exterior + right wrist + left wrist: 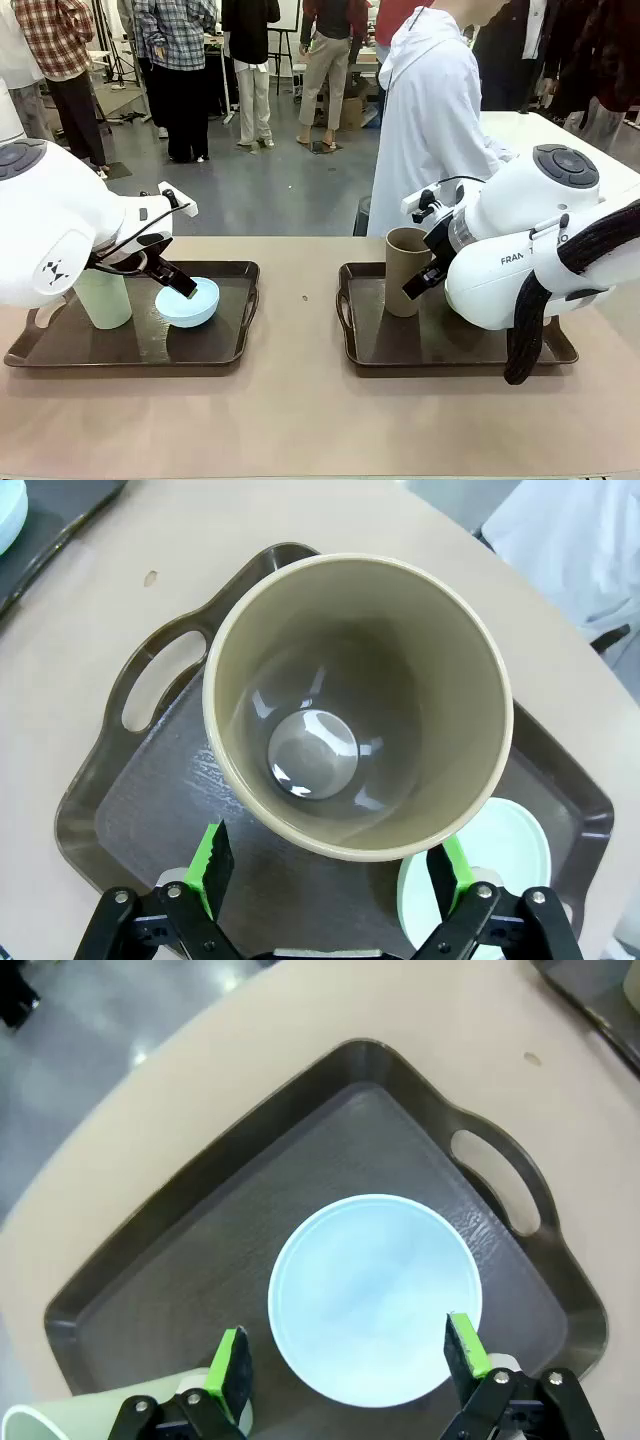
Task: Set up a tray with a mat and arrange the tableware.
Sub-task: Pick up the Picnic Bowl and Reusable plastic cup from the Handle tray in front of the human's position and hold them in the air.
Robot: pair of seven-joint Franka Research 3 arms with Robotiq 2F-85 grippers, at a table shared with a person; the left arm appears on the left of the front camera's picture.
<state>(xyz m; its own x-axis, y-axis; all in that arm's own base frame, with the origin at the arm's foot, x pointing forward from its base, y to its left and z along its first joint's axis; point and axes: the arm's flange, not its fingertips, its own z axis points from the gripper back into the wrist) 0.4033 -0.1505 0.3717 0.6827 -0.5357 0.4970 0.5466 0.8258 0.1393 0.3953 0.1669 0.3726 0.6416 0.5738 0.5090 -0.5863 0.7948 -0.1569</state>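
Bowl [375, 1295] just below left tool [347, 1352]

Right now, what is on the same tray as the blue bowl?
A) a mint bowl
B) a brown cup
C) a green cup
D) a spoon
C: the green cup stands next to the blue bowl on the left tray.
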